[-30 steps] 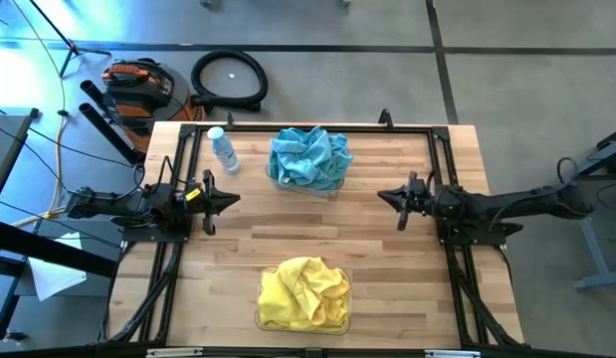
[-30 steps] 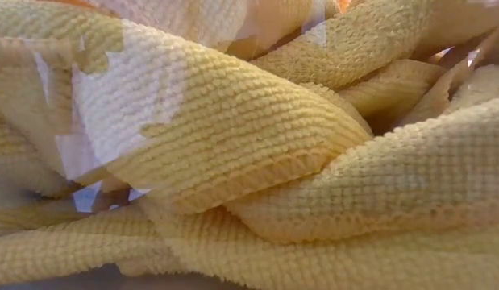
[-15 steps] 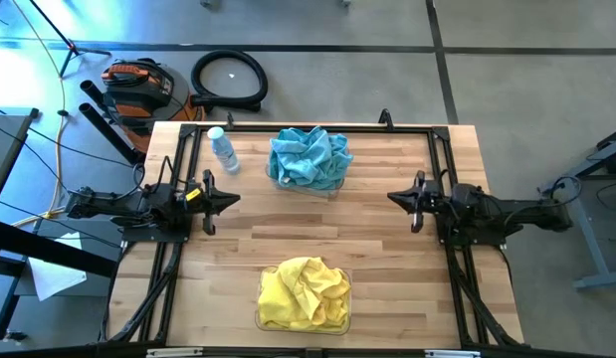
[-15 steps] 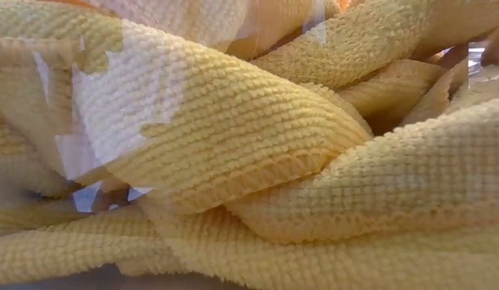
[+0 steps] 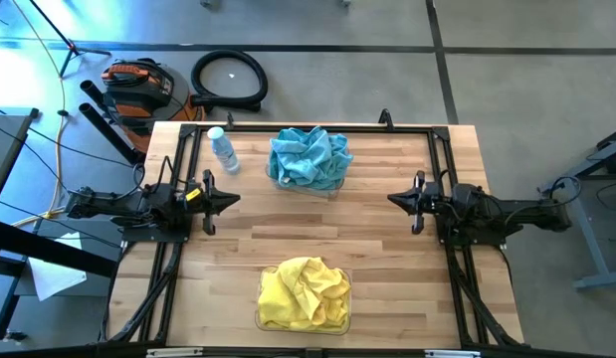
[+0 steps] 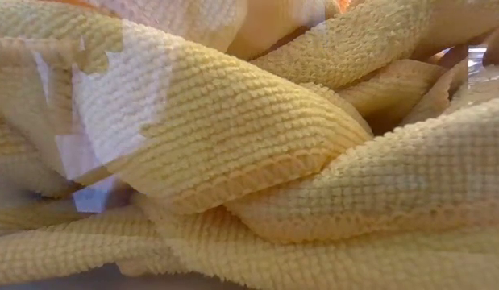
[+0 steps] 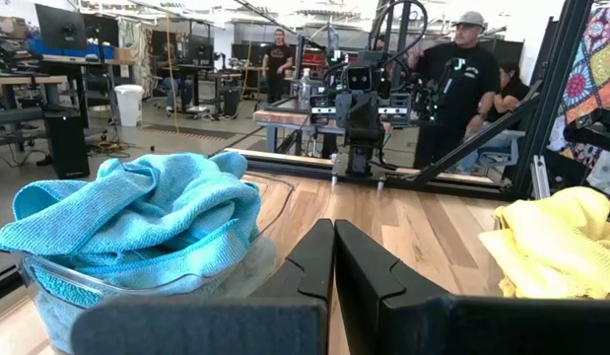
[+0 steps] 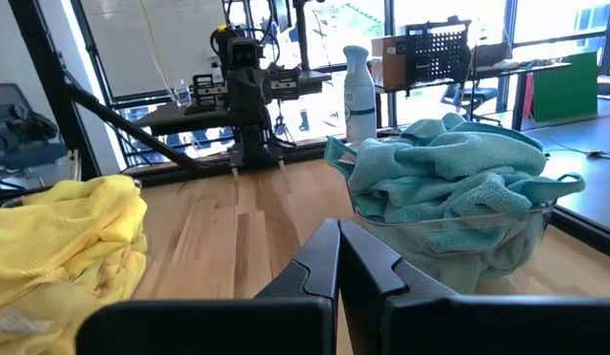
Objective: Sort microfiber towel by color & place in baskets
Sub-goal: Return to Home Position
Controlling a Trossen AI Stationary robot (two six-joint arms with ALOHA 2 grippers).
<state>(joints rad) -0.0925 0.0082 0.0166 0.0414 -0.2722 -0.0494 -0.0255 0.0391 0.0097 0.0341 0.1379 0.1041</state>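
Table [image 5: 317, 224]: pale wood planks, smooth, with a light satin sheen.
Yellow towels [image 6: 233, 161]: soft cloth, knobbly ribbed weave, stitched hems, matt.
Blue towels [image 7: 137, 212]: same fuzzy cloth, matt.
Bin [image 8: 462, 242]: clear plastic, smooth, glossy.
Bottle [image 5: 224, 151]: opaque plastic.

Two near-black arms, slim tubular links with chunkier joint housings. The left arm [image 5: 128, 205] has a small yellow spot [image 5: 193, 195] near the wrist, maybe a label. The right arm [image 5: 507, 211] is plain dark, with a thin dark cable [image 5: 559, 184] looping at its outer end. The left gripper [image 5: 234, 200] and right gripper [image 5: 392, 198] each have a short crossbar tapering to a point. The fingers [image 7: 314, 268] are matte black wedges with flat inner faces and smooth bevelled edges.
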